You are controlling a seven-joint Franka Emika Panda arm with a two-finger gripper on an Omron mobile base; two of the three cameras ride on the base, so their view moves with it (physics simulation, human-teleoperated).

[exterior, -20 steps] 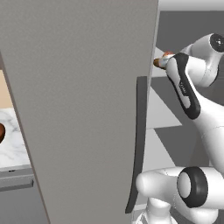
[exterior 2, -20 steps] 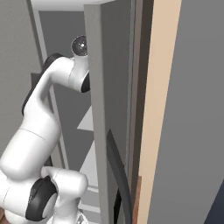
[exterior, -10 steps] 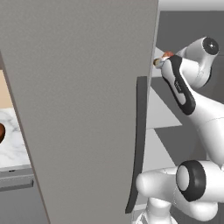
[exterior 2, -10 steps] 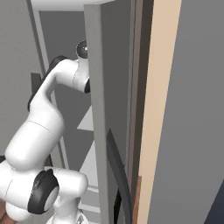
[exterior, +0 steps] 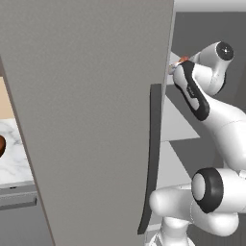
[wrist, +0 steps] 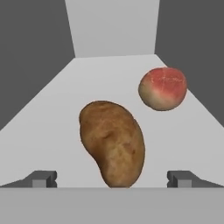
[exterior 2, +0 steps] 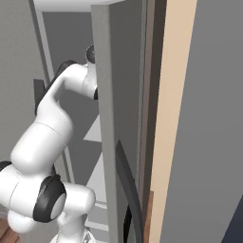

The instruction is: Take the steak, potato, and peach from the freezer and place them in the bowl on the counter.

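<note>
Tan potato [wrist: 113,148] lies between wide-open, empty fingers [wrist: 112,179], its lower end cut off, peach [wrist: 163,88] beyond.

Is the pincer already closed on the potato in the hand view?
No, the pincer stands wide open, its tips apart on either side of the potato, which lies on the shelf.

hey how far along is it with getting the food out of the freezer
Done: the freezer door stands open. In hand: nothing; the open gripper is lined up on the potato, the peach lying beyond it on the shelf. Left: both still need moving to the bowl.
</note>
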